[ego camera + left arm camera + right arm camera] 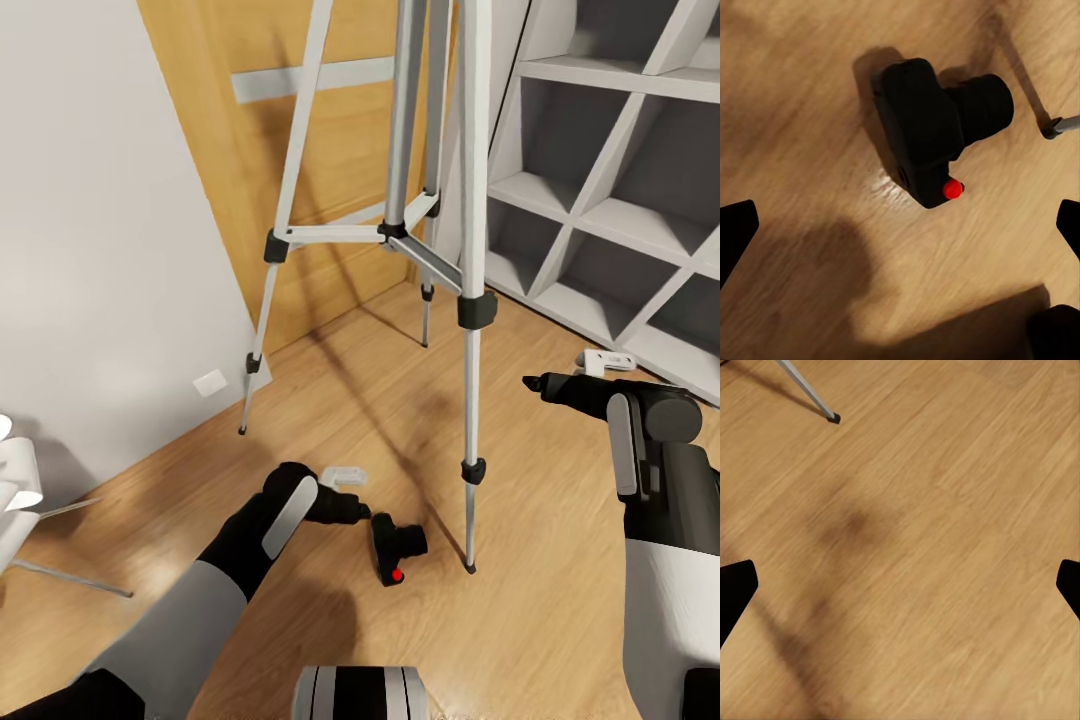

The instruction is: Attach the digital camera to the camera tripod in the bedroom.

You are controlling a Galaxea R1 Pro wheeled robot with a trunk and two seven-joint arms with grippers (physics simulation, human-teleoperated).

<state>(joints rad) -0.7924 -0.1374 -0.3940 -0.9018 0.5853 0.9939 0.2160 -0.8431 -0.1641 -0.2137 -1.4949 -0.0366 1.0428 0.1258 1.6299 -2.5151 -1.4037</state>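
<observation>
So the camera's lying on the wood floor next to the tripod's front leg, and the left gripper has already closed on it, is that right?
Not quite. The digital camera does lie on the wood floor beside the camera tripod leg, but the left gripper has not closed on it. The left wrist view shows its fingers spread wide, with the camera lying apart from them, untouched.
</observation>
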